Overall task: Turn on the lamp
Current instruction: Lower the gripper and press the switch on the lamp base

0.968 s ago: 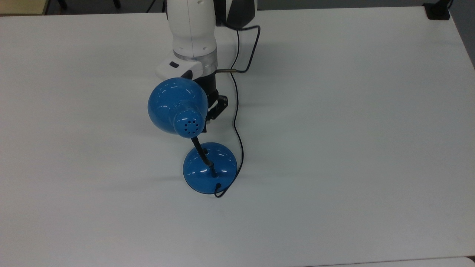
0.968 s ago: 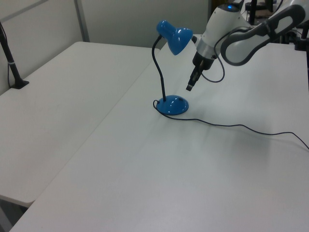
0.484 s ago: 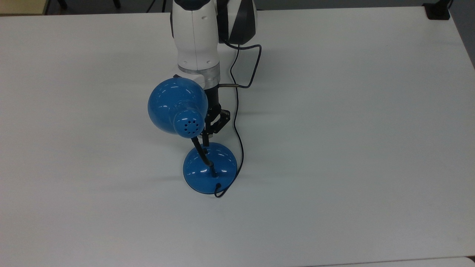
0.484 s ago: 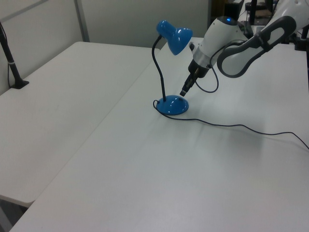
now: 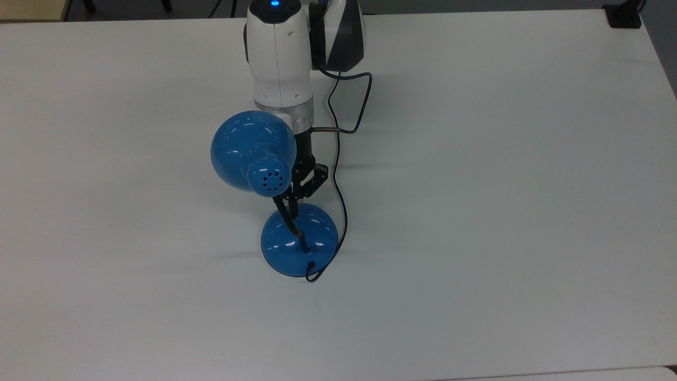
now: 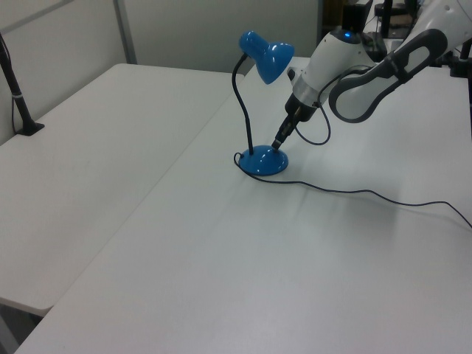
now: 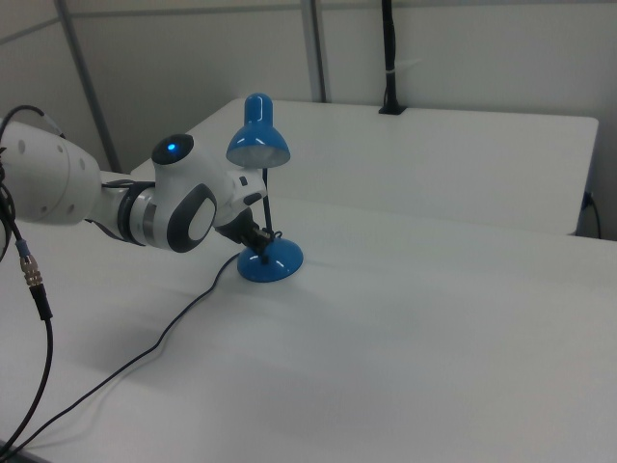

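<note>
The blue lamp stands mid-table, its dome shade [image 5: 253, 151] held on a black gooseneck above the round blue base [image 5: 299, 239]. My gripper [image 5: 292, 203] points down at the far side of the base, just beside the gooseneck, fingers shut with nothing between them. In the left view the gripper tip [image 6: 277, 144] meets the top of the base [image 6: 264, 160] under the shade [image 6: 267, 59]. The right view has the gripper [image 7: 258, 243] at the base [image 7: 271, 260], and the shade's opening [image 7: 257, 149] looks pale with no bright patch on the table below it.
The lamp's thin black cord [image 5: 338, 174] loops from the base past my arm and trails across the table [image 6: 369, 193]. A black clamped post [image 6: 18, 96] stands on the neighbouring table. The white tabletop [image 5: 502, 211] stretches wide all around.
My arm has moved down and toward the lamp base: the shut gripper went from beside the shade to the top of the base. The lamp has not moved.
</note>
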Controlling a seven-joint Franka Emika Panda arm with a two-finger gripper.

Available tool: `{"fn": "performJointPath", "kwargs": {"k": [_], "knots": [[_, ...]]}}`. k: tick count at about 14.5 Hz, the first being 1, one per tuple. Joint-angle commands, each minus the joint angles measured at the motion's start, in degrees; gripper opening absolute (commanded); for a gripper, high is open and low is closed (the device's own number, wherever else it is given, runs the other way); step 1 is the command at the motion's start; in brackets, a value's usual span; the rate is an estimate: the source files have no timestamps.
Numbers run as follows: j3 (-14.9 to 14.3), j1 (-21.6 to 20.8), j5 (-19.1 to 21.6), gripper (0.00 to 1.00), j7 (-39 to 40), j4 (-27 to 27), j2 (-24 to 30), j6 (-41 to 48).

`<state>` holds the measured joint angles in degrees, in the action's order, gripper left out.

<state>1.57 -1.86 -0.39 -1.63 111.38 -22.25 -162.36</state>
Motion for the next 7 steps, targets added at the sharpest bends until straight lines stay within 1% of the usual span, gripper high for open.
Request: {"fn": "performJointPath", "kwargs": {"k": [1,7], "knots": [[-0.51,-0.69,0.48,0.00,-1.09,-2.13,-2.00,-1.03],[-0.51,-0.69,0.04,0.00,-1.09,-2.30,-2.88,-1.12]]}}
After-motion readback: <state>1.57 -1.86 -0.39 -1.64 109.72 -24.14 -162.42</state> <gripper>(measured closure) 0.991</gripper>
